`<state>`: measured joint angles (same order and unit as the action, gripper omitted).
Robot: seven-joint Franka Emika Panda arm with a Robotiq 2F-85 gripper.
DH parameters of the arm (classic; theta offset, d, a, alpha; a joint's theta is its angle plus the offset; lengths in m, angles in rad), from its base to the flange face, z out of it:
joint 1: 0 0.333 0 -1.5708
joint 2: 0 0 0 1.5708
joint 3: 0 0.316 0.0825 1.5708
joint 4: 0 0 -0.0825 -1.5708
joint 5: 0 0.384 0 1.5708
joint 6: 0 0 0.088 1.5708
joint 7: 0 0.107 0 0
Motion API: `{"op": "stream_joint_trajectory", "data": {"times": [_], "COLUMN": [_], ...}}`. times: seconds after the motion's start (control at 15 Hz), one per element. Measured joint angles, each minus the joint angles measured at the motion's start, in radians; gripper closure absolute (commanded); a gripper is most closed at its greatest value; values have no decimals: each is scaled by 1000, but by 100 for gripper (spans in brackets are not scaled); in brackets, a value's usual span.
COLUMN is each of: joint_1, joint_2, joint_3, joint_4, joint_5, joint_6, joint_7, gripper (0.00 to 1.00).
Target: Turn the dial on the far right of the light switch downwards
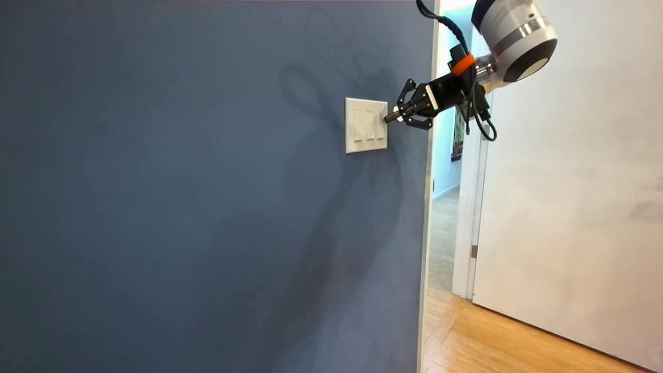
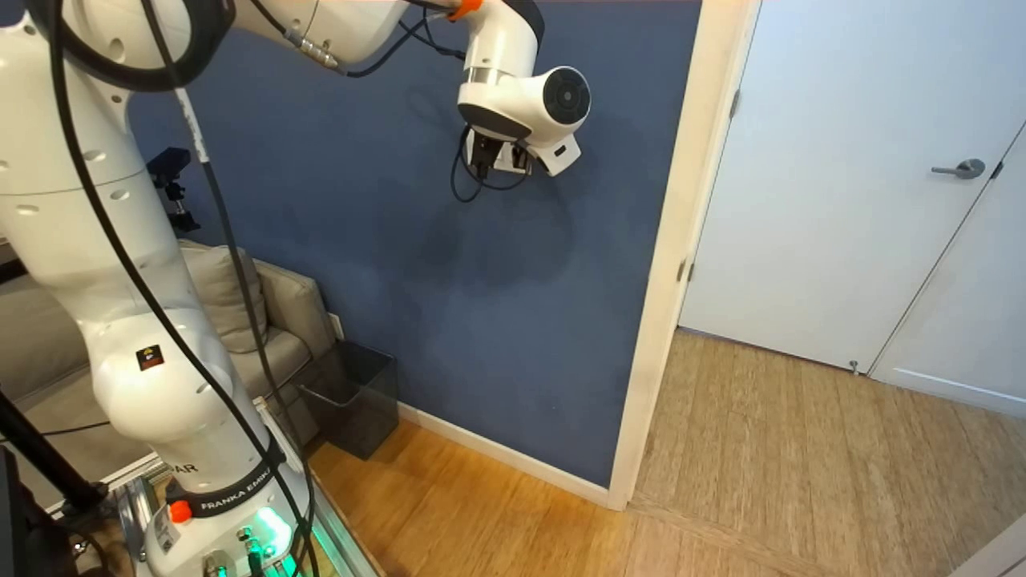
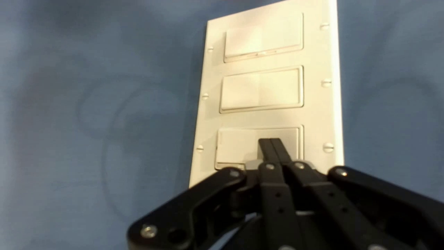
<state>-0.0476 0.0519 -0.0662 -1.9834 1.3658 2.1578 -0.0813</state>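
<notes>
Black fingers [image 3: 277, 198], pressed flat against each other up to their tips, form the front of our gripper [image 3: 270, 140], and in the wrist view they stand directly over the far-right paddle [image 3: 237, 144] of the white switch plate [image 3: 317, 114]. They cover part of that paddle; most of the rest shows to the left of the tips, with a narrow strip to their right. Whether the tips touch it we cannot tell. Past the tips, in the same view, we see the middle paddle [image 3: 262, 88], and beyond that the far-left paddle [image 3: 263, 38]. One slotted screw [image 3: 328, 147] sits to the right of the tips, almost level with their ends. In an exterior view our gripper reaches in from the right, tilted slightly downward, its tips at the right-hand side of the plate; the plate stands to their left, fixed upright on the blue wall [image 1: 207, 181]. Back from the tips, along the tool, we find an orange band [image 1: 463, 65] and then the white wrist [image 1: 518, 39], while a white door [image 1: 564, 197] lies to the right of the tool and mostly below it. In an exterior view the wrist, with its dark round cap [image 2: 567, 94], hides the fingers; well below the tool and to its left we see a see-through bin [image 2: 365, 425], and farther left a beige sofa [image 2: 292, 300].
</notes>
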Motion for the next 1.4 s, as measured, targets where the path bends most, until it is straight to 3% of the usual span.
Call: {"op": "stream_joint_trajectory", "data": {"times": [1.4], "joint_1": [0], "joint_2": [23], "joint_3": [1], "joint_4": [-8], "joint_5": [-2], "joint_6": [7], "joint_7": [0], "gripper": [100]}}
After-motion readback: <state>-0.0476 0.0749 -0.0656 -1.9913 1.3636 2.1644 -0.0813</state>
